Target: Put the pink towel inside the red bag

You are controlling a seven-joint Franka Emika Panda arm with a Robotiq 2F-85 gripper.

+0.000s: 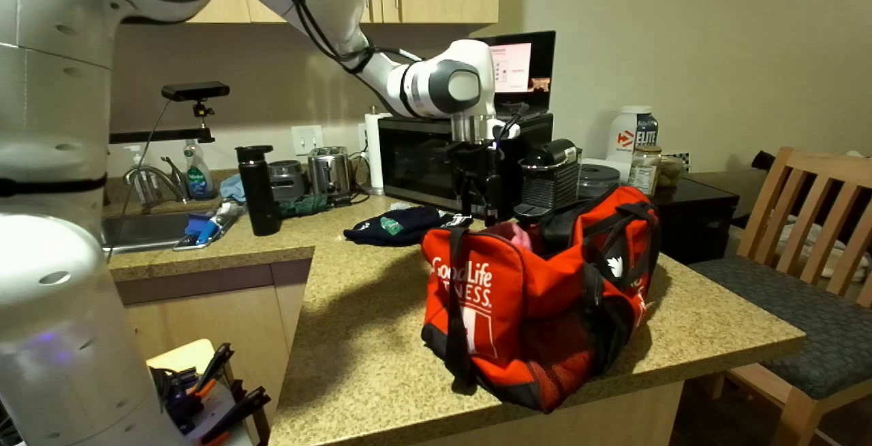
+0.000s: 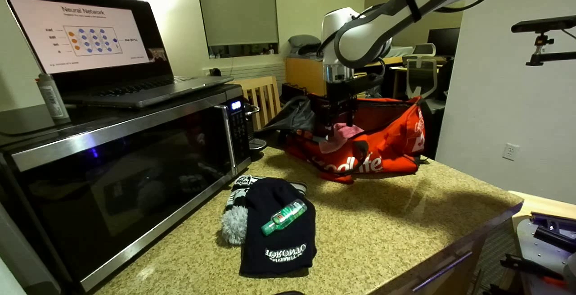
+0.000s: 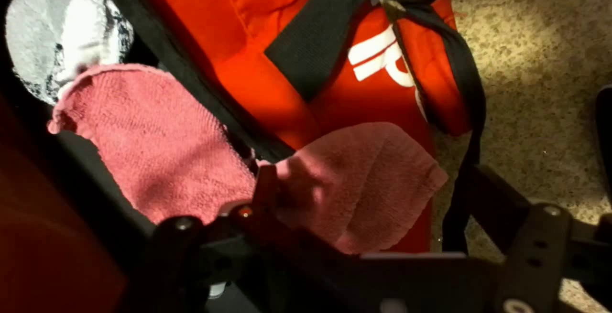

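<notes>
The red bag [image 1: 548, 289] stands unzipped on the counter; it also shows in an exterior view [image 2: 396, 151] and the wrist view [image 3: 282, 93]. The pink towel [image 2: 344, 133] is draped over its rim. In the wrist view one part of the towel [image 3: 162, 145] lies in the opening and the other part [image 3: 368, 184] hangs over the outer side. A bit of the towel [image 1: 521, 237] shows in an exterior view. My gripper [image 3: 375, 179] is open, its fingers wide apart, just above the towel at the rim. The gripper also shows in both exterior views [image 1: 478, 213] [image 2: 340, 126].
A grey-white item [image 3: 67, 40] lies inside the bag. Dark hats [image 2: 279, 241] with a green bottle [image 2: 284, 217] lie on the counter near the microwave [image 2: 135, 187]. A coffee machine [image 1: 548, 177] stands behind the bag. Black bag straps [image 3: 315, 45] hang loose.
</notes>
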